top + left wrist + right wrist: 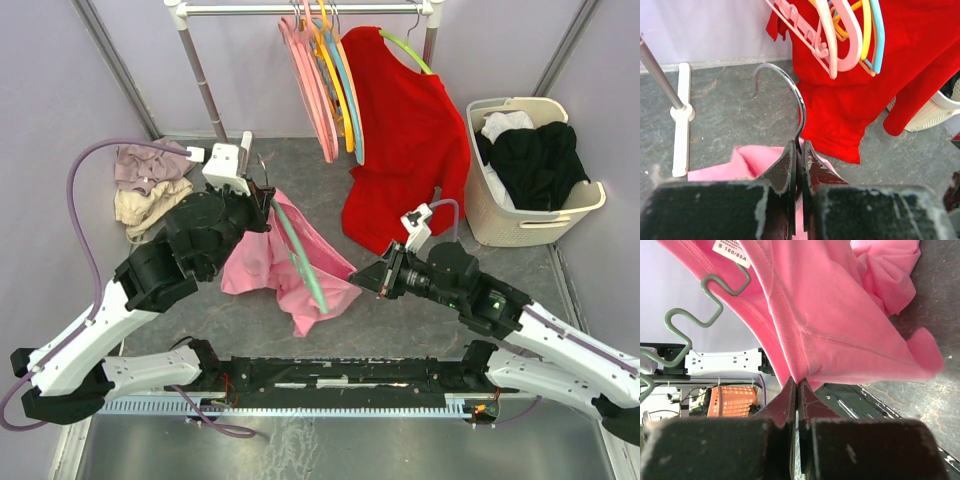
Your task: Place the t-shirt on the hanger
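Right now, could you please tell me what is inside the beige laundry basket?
The laundry basket holds a black garment and a white garment at its far corner. Anything beneath them is covered.

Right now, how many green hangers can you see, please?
2. The mint hanger, held by the left gripper, touching the t-shirt; a lime hanger on the rail holding the red shirt. Others possibly hidden.

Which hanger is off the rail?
The pale mint-green plastic hanger, its metal hook pinched in the left claw; the other coloured hangers hang on the metal rail.
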Tool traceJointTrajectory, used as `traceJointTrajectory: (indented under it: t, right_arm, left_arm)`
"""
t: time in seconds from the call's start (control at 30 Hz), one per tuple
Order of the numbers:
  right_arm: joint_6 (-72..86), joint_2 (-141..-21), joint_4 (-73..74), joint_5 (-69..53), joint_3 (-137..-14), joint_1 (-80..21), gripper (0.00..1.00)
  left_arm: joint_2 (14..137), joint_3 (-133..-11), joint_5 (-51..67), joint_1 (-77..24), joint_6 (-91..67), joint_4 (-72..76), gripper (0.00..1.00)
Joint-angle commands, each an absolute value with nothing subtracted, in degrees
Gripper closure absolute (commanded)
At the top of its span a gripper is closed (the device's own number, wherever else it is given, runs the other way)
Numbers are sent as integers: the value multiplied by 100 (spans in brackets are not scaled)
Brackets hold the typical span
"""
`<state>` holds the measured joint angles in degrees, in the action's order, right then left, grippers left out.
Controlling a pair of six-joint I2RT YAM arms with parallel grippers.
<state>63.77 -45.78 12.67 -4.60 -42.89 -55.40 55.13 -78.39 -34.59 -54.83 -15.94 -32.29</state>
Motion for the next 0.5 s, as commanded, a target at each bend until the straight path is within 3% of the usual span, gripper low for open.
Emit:
traceJointTrajectory:
  t: [0.0, 0.47]
  right_arm:
    - [5959, -4329, 2171, -155, -4883, -5569, 99]
    - [5739, -4558, 2566, -336, -5128, -5568, 99]
  left_arm:
    - [5477, -7862, -3909, -5480, -986, -2238, 97]
    - [5355, -6767, -4487, -5484, -961, -1313, 97]
